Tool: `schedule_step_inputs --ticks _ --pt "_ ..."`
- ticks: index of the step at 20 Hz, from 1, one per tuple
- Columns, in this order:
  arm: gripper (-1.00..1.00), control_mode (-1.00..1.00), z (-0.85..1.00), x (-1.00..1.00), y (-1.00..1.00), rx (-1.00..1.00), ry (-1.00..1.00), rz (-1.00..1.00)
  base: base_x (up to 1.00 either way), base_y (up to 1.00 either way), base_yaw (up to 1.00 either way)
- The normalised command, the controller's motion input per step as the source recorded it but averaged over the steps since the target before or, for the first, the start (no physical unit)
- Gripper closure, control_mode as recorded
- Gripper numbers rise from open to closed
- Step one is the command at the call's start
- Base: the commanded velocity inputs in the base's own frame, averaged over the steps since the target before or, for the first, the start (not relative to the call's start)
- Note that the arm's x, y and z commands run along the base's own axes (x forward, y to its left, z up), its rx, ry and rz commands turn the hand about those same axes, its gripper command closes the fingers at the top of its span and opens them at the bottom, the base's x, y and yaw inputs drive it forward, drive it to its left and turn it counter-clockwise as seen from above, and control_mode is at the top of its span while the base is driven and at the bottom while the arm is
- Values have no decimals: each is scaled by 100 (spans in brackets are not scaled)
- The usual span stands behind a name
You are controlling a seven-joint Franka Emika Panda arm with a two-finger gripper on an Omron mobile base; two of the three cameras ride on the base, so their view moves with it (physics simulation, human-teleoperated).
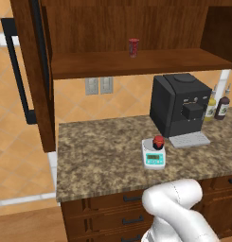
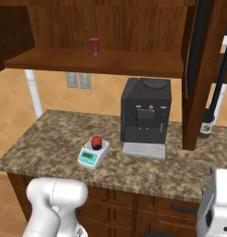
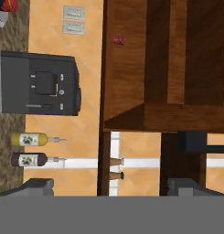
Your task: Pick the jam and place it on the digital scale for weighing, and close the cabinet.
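Finger tips (image 3: 38,185) sit far apart — the gripper (image 3: 113,187) is spread wide, holding nothing, near the cabinet (image 3: 145,68) door edge. The jam (image 1: 158,140) rests on the digital scale (image 1: 153,154), left of the coffee machine (image 1: 179,104) — cabinet doors open.

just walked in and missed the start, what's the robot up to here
The jam already sits on the digital scale on the counter, beside the coffee machine. The cabinet is still open, both doors swung out. In the hand view, the gripper points at the right door, holding nothing, so closing the cabinet looks like what remains.
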Motion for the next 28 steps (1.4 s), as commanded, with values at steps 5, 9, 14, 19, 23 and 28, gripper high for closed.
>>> schedule_step_inputs --ticks 5,9,14,19,23,28 --pt "-100 -100 0 32 -60 6 2 1 0 0 0" --pt "-100 -100 -1 48 -38 1 3 3 0 0 0" --pt "-100 -100 -3 74 -11 1 3 5 0 0 0" --pt "-100 -100 -1 98 0 2 8 11 0 0 0" --pt "-100 -100 2 100 0 3 4 18 0 0 0" --pt "-100 -100 11 87 0 1 1 18 0 0 0"
